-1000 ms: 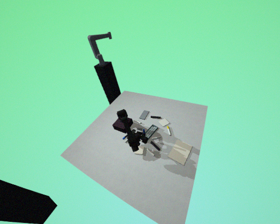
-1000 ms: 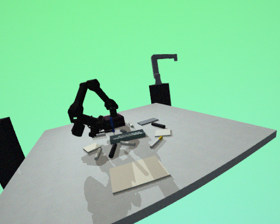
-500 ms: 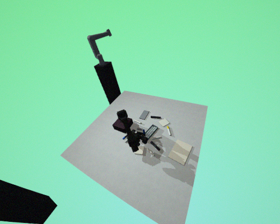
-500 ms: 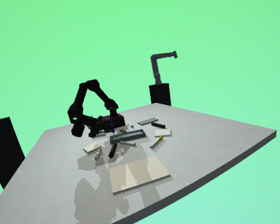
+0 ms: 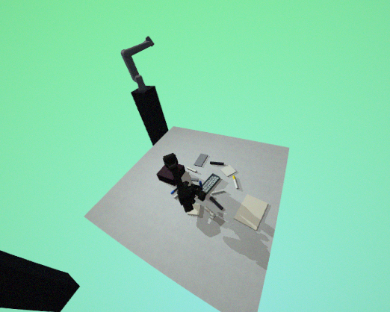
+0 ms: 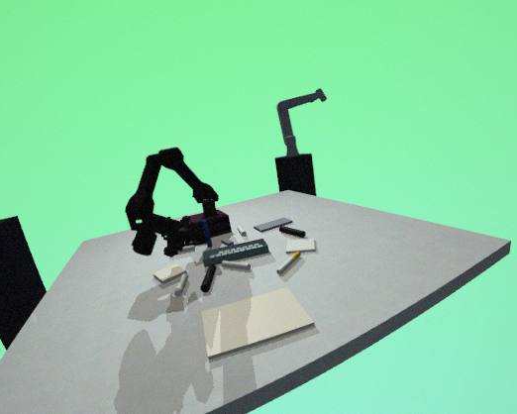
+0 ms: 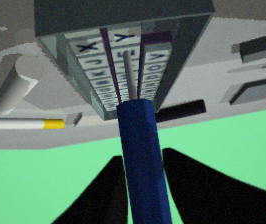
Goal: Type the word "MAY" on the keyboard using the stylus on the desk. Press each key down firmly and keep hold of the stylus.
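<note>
1. Stylus first: the blue barrel runs straight out from the gripper, clamped between the two dark fingers, and its thin grey tip reaches over the keyboard. I read the fingers as closed narrowly on the barrel, not slack.
2. From the wrist view, the tip lies along the middle key column, its end near the key marked E and just short of Y at the end of the block. I can't tell whether it touches a keycap or hovers just off it.
3. In the exterior view the stylus stands close to upright at the keyboard's near end, the arm arched high to its left. That steep hold makes sense to me: a press goes down through the tip without brushing neighbouring keys.
4. Loose clutter rings the keyboard: a yellow-tipped pen, a black marker, a cream pad nearer the table edge. Working from above keeps me away from it.
5. My judgement: I'm lining up on a letter, likely Y, so a small shift, then a firm press.
</note>
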`<state>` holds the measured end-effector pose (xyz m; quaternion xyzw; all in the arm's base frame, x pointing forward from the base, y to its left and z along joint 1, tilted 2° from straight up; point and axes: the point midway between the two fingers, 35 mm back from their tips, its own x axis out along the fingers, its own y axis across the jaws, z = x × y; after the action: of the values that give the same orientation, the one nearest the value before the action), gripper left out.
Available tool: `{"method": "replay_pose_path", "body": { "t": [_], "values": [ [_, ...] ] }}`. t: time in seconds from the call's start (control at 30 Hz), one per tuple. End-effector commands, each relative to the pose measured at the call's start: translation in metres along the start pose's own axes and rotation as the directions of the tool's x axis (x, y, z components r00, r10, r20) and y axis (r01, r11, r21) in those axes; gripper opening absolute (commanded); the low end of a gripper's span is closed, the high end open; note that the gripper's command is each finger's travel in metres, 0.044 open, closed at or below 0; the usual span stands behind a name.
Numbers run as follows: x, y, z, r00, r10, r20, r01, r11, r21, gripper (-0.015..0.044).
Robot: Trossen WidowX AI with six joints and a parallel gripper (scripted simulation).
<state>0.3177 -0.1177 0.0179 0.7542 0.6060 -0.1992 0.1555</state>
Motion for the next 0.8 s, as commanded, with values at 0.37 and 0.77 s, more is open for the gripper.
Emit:
{"method": "replay_pose_path", "body": {
  "t": [0.37,0.77],
  "values": [
    [0.003,-0.0006,0.006,1.0,-0.003,0.003,0.003,1.0,-0.005,0.0081],
    [0.0056,-0.0006,0.0104,1.0,-0.003,0.003,0.003,1.0,-0.005,0.0081]
  ]
}}
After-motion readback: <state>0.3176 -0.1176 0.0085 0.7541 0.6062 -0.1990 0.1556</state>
